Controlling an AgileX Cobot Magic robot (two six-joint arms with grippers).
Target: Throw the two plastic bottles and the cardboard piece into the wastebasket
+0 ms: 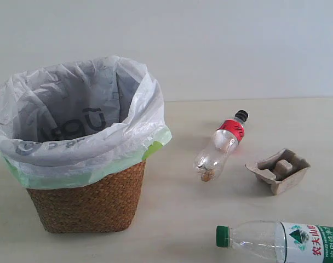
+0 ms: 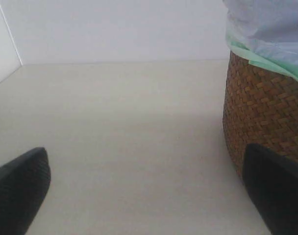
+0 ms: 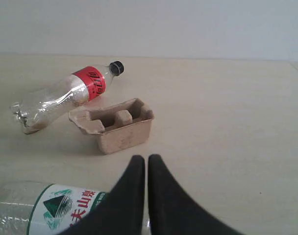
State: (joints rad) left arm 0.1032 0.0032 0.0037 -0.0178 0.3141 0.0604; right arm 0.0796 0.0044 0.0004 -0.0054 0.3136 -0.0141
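Note:
The wicker wastebasket (image 1: 87,205) with its white bag stands at the left of the exterior view. The small black-capped bottle (image 1: 221,145) lies on its side mid-table, with the cardboard piece (image 1: 279,170) to its right. At the front edge lies the large green-capped bottle (image 1: 281,241). Neither gripper shows in the exterior view. In the left wrist view my left gripper (image 2: 146,196) is open, its fingers (image 2: 16,193) wide apart beside the wastebasket (image 2: 266,112). My right gripper (image 3: 144,161) is shut and empty, above the large bottle (image 3: 46,208) and short of the cardboard piece (image 3: 114,125) and small bottle (image 3: 61,95).
A pale wall runs along the back of the light table (image 1: 210,208). Bare tabletop (image 2: 119,127) stretches ahead of the left gripper, with a side wall at the far corner. Right of the cardboard piece the table (image 3: 227,117) is bare.

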